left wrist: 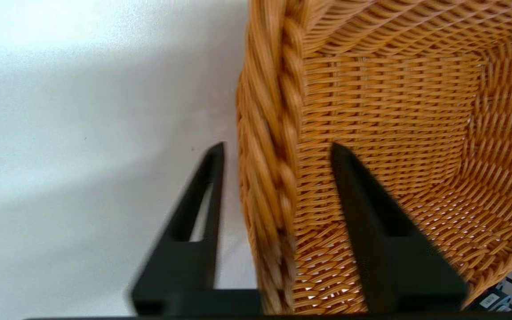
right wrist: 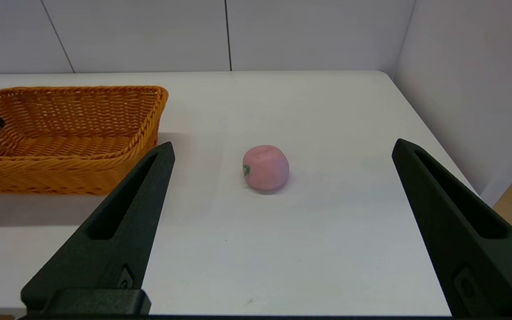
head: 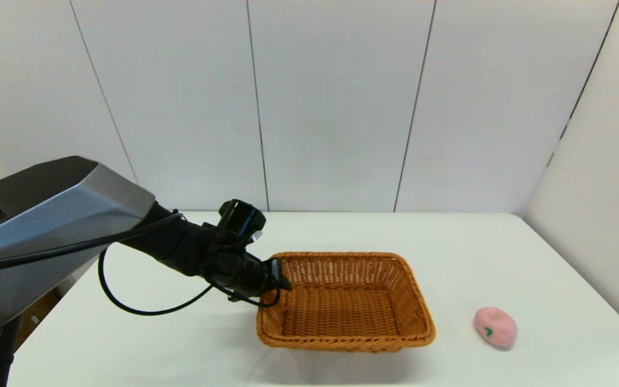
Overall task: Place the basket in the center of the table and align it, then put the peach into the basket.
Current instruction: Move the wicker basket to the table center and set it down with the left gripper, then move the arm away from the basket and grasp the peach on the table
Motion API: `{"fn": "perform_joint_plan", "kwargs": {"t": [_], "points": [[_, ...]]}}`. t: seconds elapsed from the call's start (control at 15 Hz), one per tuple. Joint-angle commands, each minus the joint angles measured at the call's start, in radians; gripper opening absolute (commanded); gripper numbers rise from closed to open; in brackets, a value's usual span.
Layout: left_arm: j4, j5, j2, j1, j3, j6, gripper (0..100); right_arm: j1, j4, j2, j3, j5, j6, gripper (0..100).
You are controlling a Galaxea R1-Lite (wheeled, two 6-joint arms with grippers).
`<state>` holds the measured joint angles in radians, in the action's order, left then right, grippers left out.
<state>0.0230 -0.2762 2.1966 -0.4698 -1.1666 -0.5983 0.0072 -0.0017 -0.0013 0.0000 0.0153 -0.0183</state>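
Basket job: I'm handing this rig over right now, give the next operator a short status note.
Left gripper: at the basket's left rim, one finger outside the wall, one inside, a gap showing on both sides, so open and not clamped.
Right gripper: open, holding nothing, back from the peach and out of the head view.
Basket: on the table, roughly central, empty.
Peach: on the table to the basket's right, apart from it.
Done: nothing can be confirmed.
Left: check basket centring and alignment, then pick the peach and put it in.
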Motion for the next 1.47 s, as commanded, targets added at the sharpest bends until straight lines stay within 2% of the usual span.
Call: {"fn": "perform_joint_plan", "kwargs": {"t": [0.07,0.27,0.53,0.87,0.93,1.07,1.27,1.47], "points": [[0.003,0.0,-0.017,0.003,-0.007,-0.006,100,0.0,0.0,0.001,0.0,0.0,0.0,100],[-0.003,0.002,-0.17,0.054,-0.018,0.002,100,0.0,0.0,0.001,0.0,0.0,0.0,100],[-0.12,0.003,-0.532,0.119,-0.002,0.046,100,0.0,0.0,0.001,0.0,0.0,0.0,100],[-0.132,0.005,-1.107,0.129,0.219,0.098,100,0.0,0.0,0.001,0.0,0.0,0.0,100],[-0.14,0.022,-1.207,0.131,0.265,0.121,100,0.0,0.0,0.001,0.0,0.0,0.0,100],[-0.141,0.146,-1.411,0.132,0.334,0.176,100,0.0,0.0,0.001,0.0,0.0,0.0,100],[-0.141,0.169,-1.592,0.339,0.435,0.304,100,0.0,0.0,0.001,0.0,0.0,0.0,100],[-0.143,0.172,-1.816,0.413,0.625,0.373,100,0.0,0.0,0.001,0.0,0.0,-0.002,100]]}}
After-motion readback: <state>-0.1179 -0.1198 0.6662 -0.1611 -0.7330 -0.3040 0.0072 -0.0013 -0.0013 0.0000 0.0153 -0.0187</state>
